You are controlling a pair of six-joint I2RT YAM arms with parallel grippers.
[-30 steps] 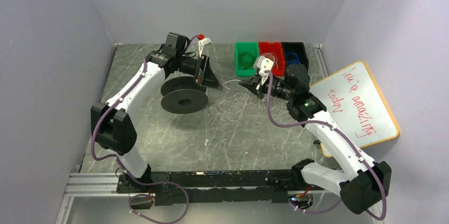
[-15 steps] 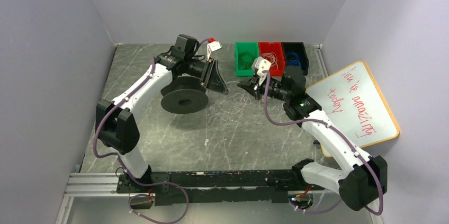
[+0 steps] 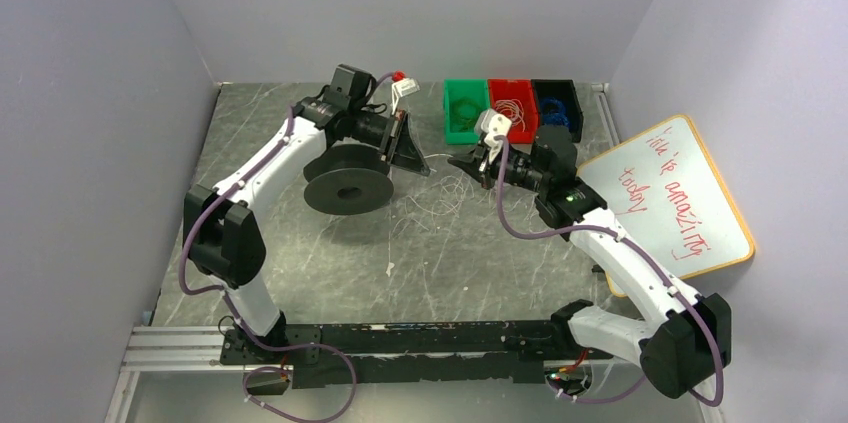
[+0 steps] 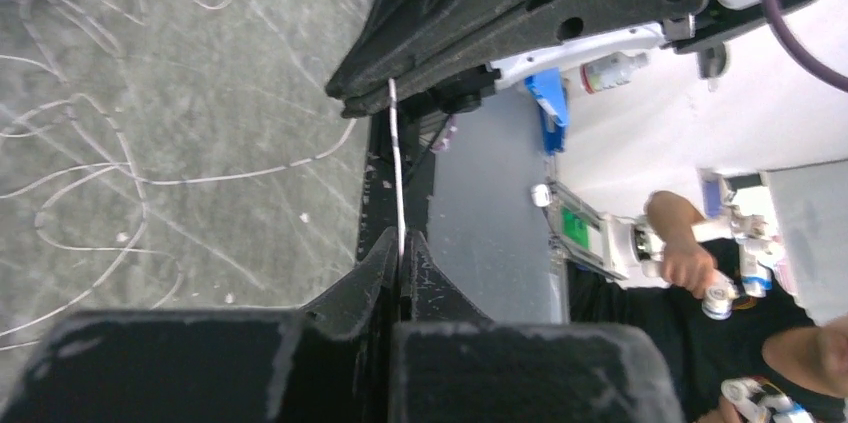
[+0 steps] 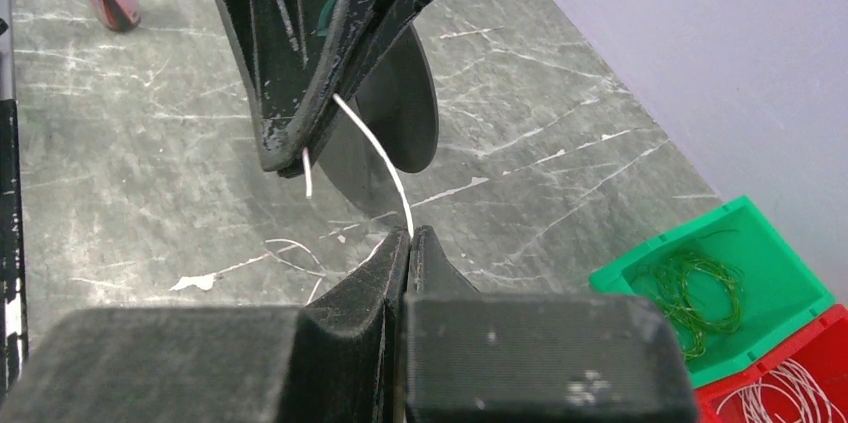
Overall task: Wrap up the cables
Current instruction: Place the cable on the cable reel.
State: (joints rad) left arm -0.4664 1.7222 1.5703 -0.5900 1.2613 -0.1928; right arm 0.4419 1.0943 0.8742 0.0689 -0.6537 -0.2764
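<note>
1. Well, far on the left a big black spool point(image 3: 348, 185) sits on the grey table point(image 3: 300, 263).
2. Just to its right is the left gripper point(image 4: 400, 249). Its two fingers are pressed together and pinch one end of a thin white wire point(image 4: 397, 163).
3. That white wire hangs in the air in a short curve between the two grippers. A tiny bit pokes out past the left fingers.
4. Next comes the right gripper point(image 5: 410, 234), close by and facing the left one. Its fingers are squeezed together too, clamped on the same wire further along.
5. Under the two grippers, the other cables point(image 3: 440, 205) lie loose on the table in curly loops. They are near the spool but not on it.
6. Further right, at the back of the table, three small bins stand in a row. The green bin point(image 3: 465, 118) holds green wire, the red bin point(image 3: 520, 103) holds whitish wire, and the black bin point(image 3: 558, 103) holds blue wire.
7. Far right, a whiteboard point(image 3: 670, 205) with red writing rests by the wall.
</note>
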